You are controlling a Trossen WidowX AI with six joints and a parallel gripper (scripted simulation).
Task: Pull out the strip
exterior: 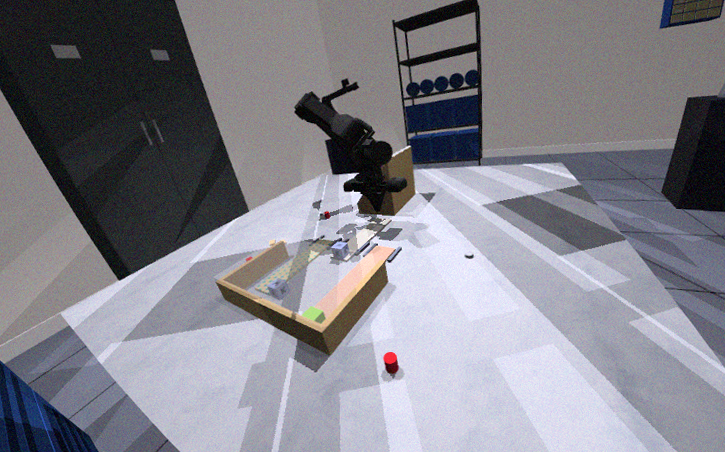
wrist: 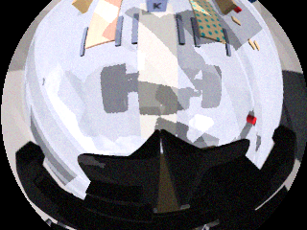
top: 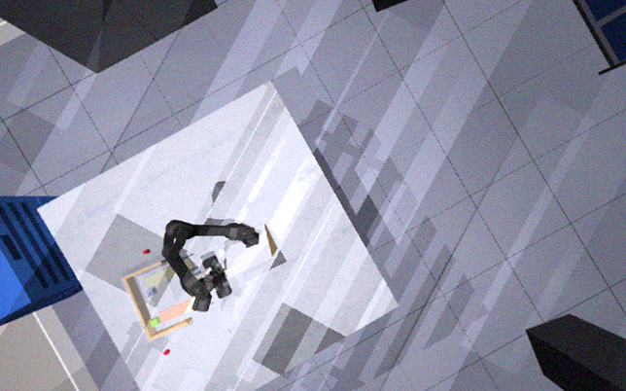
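Observation:
A blue-grey cube (exterior: pixel 340 246) (wrist: pixel 156 6) shows a letter K in the wrist view. It is at the far end of the plain cream strip (exterior: pixel 368 235) (wrist: pixel 157 53), which runs out between dark guides toward the arm; whether it rests on it is unclear. A second blue-grey cube (top: pixel 152 292) (exterior: pixel 277 288) is beside the teal-dotted strip (top: pixel 160 277) (exterior: pixel 299 262) (wrist: pixel 207 21); its marking is unreadable. A green cube (top: pixel 154 322) (exterior: pixel 313 314) is on the peach strip (top: pixel 172 311) (exterior: pixel 353 274) (wrist: pixel 103 24). My gripper (exterior: pixel 378 210) (wrist: pixel 160 133) is shut and empty above the cream strip's near part.
A low wooden frame (top: pixel 142 308) (exterior: pixel 358 308) surrounds the strips' far parts. Dark guide rails (exterior: pixel 395 254) (wrist: pixel 180 29) flank the strips. An upright wooden board (top: pixel 272 243) stands behind the arm. Red cylinders (top: pixel 166 352) (exterior: pixel 391 362) (wrist: pixel 251 120) stand around the frame and arm.

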